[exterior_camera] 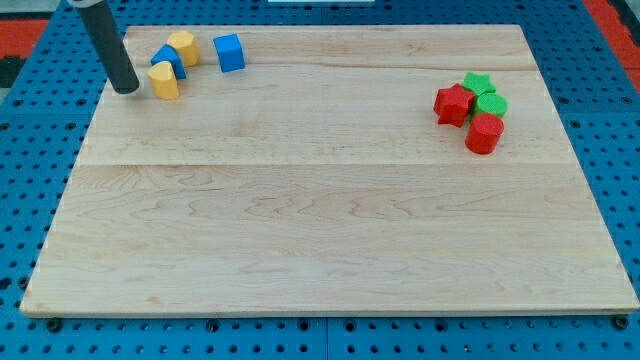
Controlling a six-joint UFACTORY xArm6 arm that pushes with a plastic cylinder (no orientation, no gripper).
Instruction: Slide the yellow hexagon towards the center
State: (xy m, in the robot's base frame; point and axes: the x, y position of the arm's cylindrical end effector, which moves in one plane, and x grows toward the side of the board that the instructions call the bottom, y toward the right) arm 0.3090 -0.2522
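Pale wooden board [330, 200] lies on a blue pegboard, its wide middle bare. Near the top-left corner, my tip [127, 89] rests just left of a yellow block [164, 80], close to the left edge; I have no jaws, only the rod. Beside it sits a blue block [167, 62], then the yellow hexagon [183, 47] and a blue cube [229, 52]. Well apart at the view's right cluster a red star [453, 104], green star [478, 83], green block [491, 104] and red block [484, 133].
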